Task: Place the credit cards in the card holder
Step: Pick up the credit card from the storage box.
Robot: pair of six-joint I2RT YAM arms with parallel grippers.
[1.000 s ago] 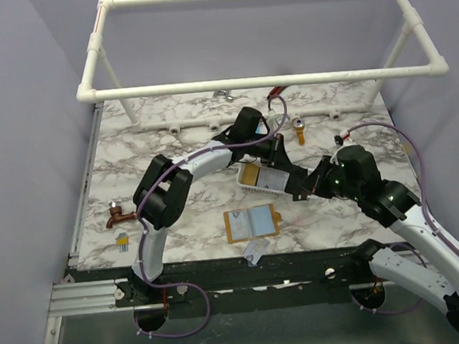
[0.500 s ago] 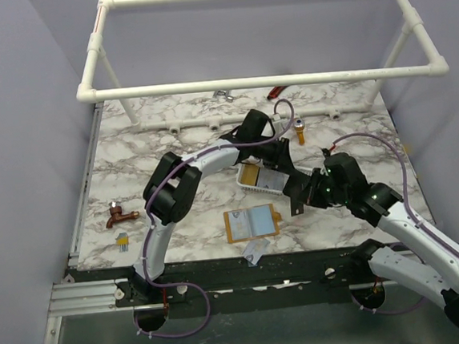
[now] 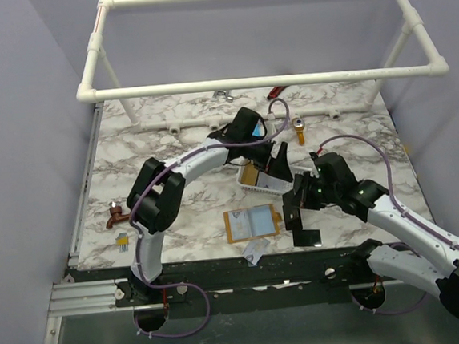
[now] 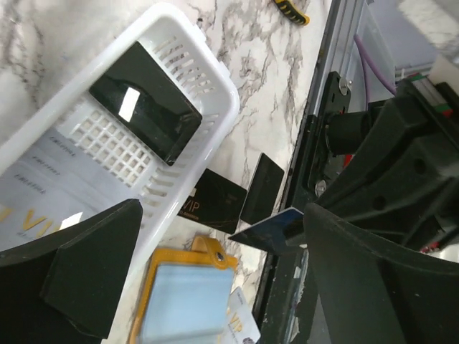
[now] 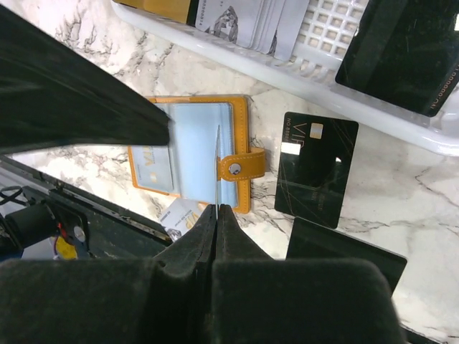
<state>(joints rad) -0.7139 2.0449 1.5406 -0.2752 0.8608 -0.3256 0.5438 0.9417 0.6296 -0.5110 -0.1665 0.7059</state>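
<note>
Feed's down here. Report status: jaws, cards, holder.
Left gripper: jaws open over white basket. Right gripper: jaws shut on one card, edge-on above open card holder. Two black cards loose beside holder; nothing blocking.

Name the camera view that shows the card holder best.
Right wrist: the card holder lies open, pockets and snap tab plain, only its left corner hidden. Left wrist cuts it off at the frame's bottom. Top external shows it whole but small.
</note>
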